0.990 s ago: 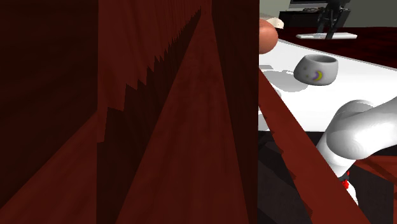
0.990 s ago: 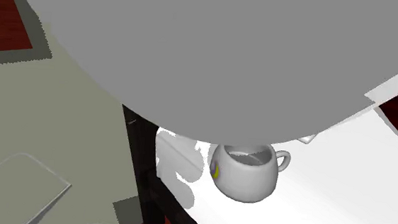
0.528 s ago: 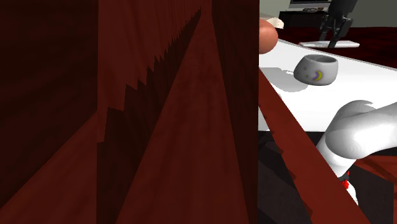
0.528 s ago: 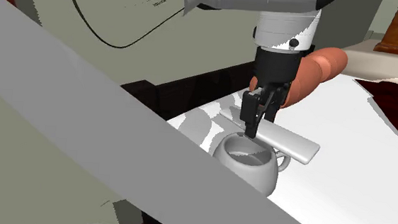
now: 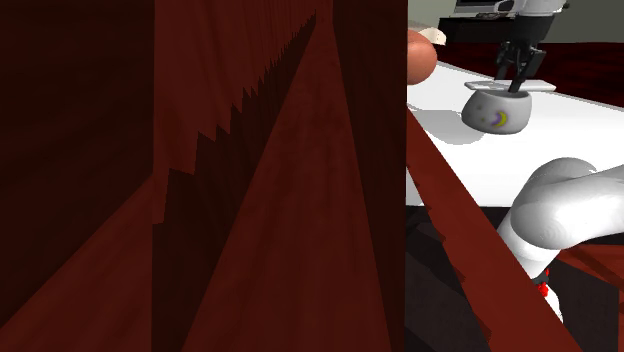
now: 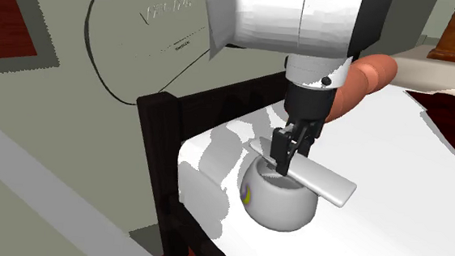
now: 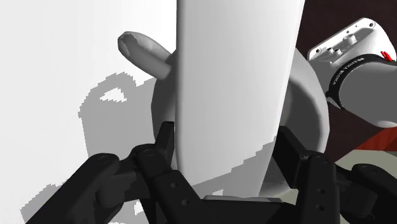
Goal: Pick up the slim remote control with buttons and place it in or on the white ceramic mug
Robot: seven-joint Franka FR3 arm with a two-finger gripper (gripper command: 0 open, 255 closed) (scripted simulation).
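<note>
Wrist view | fingers (image 7: pixel 167 143) clasp grey remote (image 7: pixel 235 83) | remote level over white mug (image 7: pixel 312 111)

Most of mug (image 7: pixel 310 121) hid by remote (image 7: pixel 238 83), wrist cam.

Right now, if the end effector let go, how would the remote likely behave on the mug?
Probably stiff: the remote runs straight though the end effector clasps it near one end. Likely to tip or slide off, since it is longer than the mug is wide and overhangs the rim. Its plain, smooth faces look slippery.
</note>
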